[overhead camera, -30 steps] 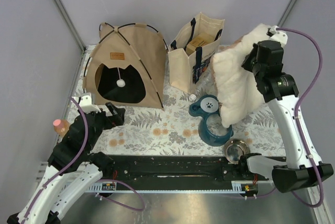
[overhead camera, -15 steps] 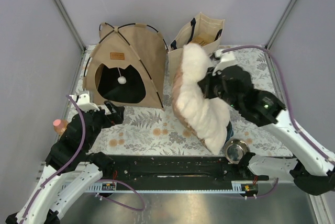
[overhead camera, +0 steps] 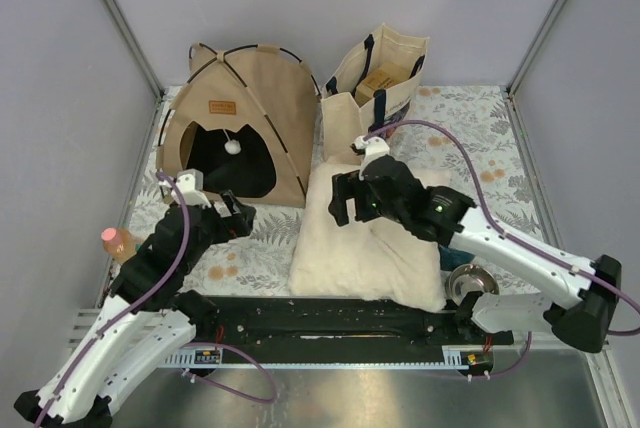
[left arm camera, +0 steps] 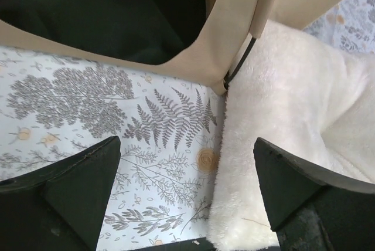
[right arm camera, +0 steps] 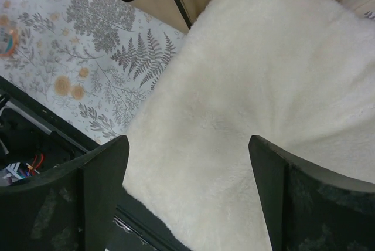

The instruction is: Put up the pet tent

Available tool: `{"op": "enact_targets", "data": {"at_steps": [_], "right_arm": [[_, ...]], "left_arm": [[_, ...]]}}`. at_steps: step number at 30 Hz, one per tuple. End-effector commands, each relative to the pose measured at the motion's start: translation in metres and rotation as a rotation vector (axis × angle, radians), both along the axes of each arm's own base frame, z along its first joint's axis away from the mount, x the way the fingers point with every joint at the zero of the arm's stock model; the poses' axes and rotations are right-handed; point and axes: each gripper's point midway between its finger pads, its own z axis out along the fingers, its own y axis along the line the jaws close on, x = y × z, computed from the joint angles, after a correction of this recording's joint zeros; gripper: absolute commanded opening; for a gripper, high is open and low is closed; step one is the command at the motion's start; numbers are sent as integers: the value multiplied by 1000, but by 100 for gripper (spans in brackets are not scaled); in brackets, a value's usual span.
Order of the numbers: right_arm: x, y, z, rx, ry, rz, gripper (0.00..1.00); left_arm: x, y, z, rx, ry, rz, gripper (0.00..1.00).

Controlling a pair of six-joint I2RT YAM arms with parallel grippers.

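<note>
Floral-print bench (overhead camera: pixel 500 128): pet tent (overhead camera: pixel 250 118) standing at rear left, doorway toward the arms; fluffy pillow (overhead camera: pixel 370 258) flat beside it, apparently touching its front corner, likely staged for insertion; right end effector (right arm camera: pixel 187 145) open above pillow, left end effector (left arm camera: pixel 187 145) open, empty, nearby.

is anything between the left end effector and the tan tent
Nothing visible. Only bare fern-print mat lies between the open left end effector and the tan canvas pet tent; the fluffy white pillow lies to the right, by the tent's front corner.
</note>
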Motion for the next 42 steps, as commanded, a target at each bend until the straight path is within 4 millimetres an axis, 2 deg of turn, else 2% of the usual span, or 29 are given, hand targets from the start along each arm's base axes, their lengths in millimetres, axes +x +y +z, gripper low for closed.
{"op": "enact_targets", "data": {"at_steps": [1,4,7,9,13,17,21,25,27,29,30,34,38,42], "right_arm": [[0,-16,33,102,-93,-56,95],[1,-37,22,58,-95,-135,95],[9,-71,16,-26,-122,-287,94],[12,-98,9,-105,-139,-398,94],[15,-151,-4,-259,-180,-625,93],[10,-172,-36,-336,-166,-689,95],[5,-168,-75,-333,-52,-665,95],[0,-155,-111,-251,62,-595,91],[0,-149,-113,-211,69,-574,78],[0,-147,-108,-193,62,-559,57],[1,-146,-103,-184,49,-552,44],[4,-141,-79,-126,5,-518,0],[1,-124,-42,-5,-30,-428,0],[-8,-95,-6,151,-68,-265,0]], "left_arm": [[9,-30,-10,-103,21,-68,99],[9,-54,-26,-183,65,-144,99],[9,-84,-38,-288,95,-247,99],[11,-96,-46,-340,112,-275,99],[21,-108,-67,-366,132,-283,99],[35,-118,-81,-384,115,-266,99],[39,-144,-86,-411,108,-318,99],[41,-159,-112,-329,182,-286,99],[42,-163,-125,-313,225,-266,96],[43,-169,-131,-312,247,-271,87],[43,-173,-131,-317,251,-283,79],[41,-201,-108,-365,236,-397,41],[38,-218,-62,-377,154,-500,0],[23,-224,-6,-359,48,-602,0]]}}
